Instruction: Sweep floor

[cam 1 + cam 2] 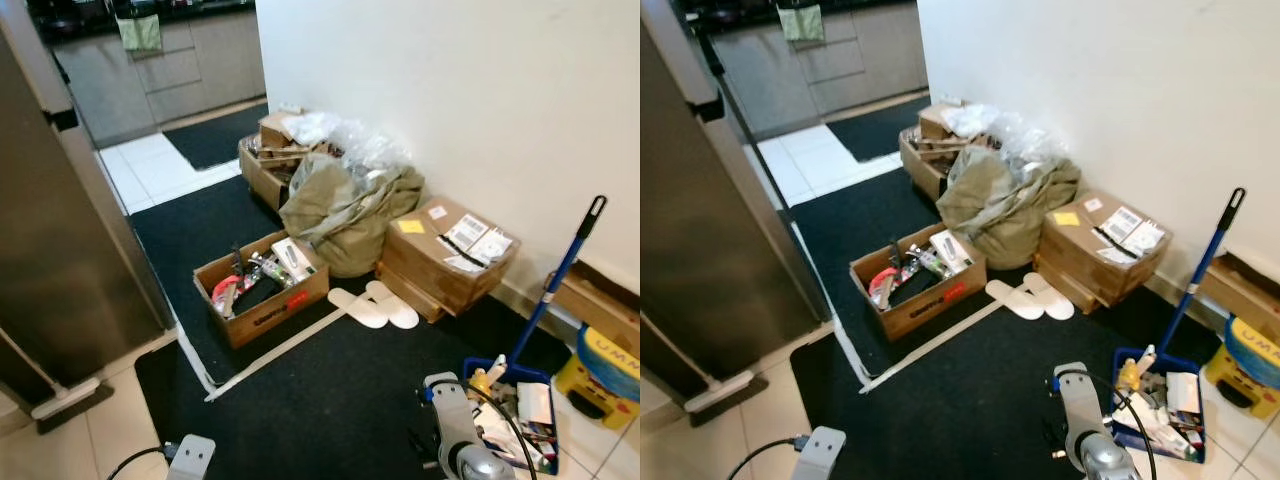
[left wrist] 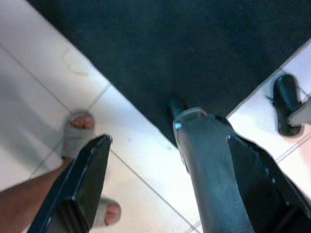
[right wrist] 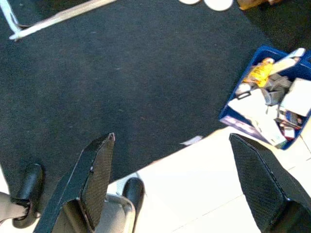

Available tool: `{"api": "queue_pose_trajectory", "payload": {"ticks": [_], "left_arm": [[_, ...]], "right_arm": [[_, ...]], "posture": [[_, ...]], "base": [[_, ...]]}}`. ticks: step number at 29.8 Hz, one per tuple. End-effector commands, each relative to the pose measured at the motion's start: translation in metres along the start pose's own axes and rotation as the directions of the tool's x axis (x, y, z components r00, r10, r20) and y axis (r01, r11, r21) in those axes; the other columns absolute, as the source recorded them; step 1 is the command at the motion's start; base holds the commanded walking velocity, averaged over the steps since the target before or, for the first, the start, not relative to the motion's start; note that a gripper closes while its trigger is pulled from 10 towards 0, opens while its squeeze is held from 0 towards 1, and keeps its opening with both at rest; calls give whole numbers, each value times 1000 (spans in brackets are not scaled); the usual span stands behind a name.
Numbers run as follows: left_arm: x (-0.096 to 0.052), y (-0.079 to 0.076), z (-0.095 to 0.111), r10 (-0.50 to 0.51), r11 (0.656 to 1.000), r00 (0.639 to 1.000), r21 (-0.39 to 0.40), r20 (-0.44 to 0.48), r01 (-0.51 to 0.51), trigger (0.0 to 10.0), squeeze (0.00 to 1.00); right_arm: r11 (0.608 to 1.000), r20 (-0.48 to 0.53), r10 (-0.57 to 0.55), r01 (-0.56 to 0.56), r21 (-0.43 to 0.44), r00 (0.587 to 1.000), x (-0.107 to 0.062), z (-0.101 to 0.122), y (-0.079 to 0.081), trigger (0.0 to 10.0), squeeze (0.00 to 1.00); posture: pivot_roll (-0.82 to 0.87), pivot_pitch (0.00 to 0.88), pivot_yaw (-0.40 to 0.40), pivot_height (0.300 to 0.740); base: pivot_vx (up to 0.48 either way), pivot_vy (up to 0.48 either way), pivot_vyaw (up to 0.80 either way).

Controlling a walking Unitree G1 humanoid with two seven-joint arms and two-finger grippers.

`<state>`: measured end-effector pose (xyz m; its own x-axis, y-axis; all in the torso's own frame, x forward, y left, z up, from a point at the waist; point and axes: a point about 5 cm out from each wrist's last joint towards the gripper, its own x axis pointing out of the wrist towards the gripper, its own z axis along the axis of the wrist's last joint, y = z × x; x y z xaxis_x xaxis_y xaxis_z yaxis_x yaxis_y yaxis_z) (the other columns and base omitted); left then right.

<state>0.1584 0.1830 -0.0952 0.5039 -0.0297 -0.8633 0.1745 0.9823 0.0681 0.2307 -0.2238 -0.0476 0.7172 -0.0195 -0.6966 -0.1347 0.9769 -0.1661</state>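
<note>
A blue dustpan (image 1: 478,366) full of litter stands on the floor at the lower right. Its long blue handle (image 1: 560,275) leans up toward the white wall. The same dustpan (image 3: 228,114) appears in the right wrist view, at the edge of the dark carpet (image 1: 330,400). My right gripper (image 3: 172,138) hangs open over the line where carpet meets white tile, holding nothing. My left gripper (image 2: 169,141) is open too, above white tile at the carpet's corner, with my own grey leg (image 2: 209,165) between its fingers. A broom can be seen at the lower left, by the fridge.
An open cardboard box (image 1: 262,290) of odds and ends, white slippers (image 1: 375,305), an olive bag (image 1: 345,210) and a sealed carton (image 1: 445,255) line the wall. The steel fridge (image 1: 60,250) stands left. A person's sandalled foot (image 2: 77,131) is close to my left gripper.
</note>
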Motion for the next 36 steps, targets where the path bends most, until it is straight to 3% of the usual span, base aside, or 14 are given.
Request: {"api": "queue_pose_trajectory", "payload": {"ticks": [1, 14, 19, 22, 25, 29, 36], "left_arm": [[0, 5, 2, 10, 1000, 1000, -3, 5, -10, 10000, 0], [0, 7, 3, 11, 1000, 1000, -2, 9, -11, 10000, 0], [0, 8, 4, 12, 1000, 1000, 3, 10, -12, 10000, 0], [0, 8, 4, 12, 1000, 1000, 3, 10, -12, 10000, 0], [0, 8, 4, 12, 1000, 1000, 4, 10, -12, 10000, 0], [0, 6, 2, 12, 1000, 1000, 2, 1, -12, 10000, 0], [0, 6, 1, 12, 1000, 1000, -1, -4, -12, 10000, 0]], "right_arm": [[1000, -6, 2, -2, 4, 1000, 0, 0, 1, 10000, 0], [1000, 59, 12, -13, 26, 998, 2, 15, -2, 10000, 0], [996, 140, 75, -80, 29, 987, 4, 31, 1, 10000, 0], [996, 140, 75, -80, 29, 987, 4, 31, 1, 10000, 0], [993, 166, 113, -118, 24, 980, 4, 36, 4, 10000, 0], [975, 209, 223, -215, -60, 952, 4, 47, 13, 10000, 0], [966, 218, 256, -243, -87, 942, 4, 51, 17, 10000, 0]], "posture": [[-106, 0, 68, 740], [-106, 0, 67, 740], [-107, 0, 67, 740], [-107, 0, 67, 740], [-107, 0, 67, 740], [-106, 0, 65, 740], [-106, 0, 65, 740]], "base": [[0, -469, 0], [0, -469, 0], [0, -469, 0], [0, -469, 0], [0, -469, 731], [0, -469, 738], [0, -469, 735]]}}
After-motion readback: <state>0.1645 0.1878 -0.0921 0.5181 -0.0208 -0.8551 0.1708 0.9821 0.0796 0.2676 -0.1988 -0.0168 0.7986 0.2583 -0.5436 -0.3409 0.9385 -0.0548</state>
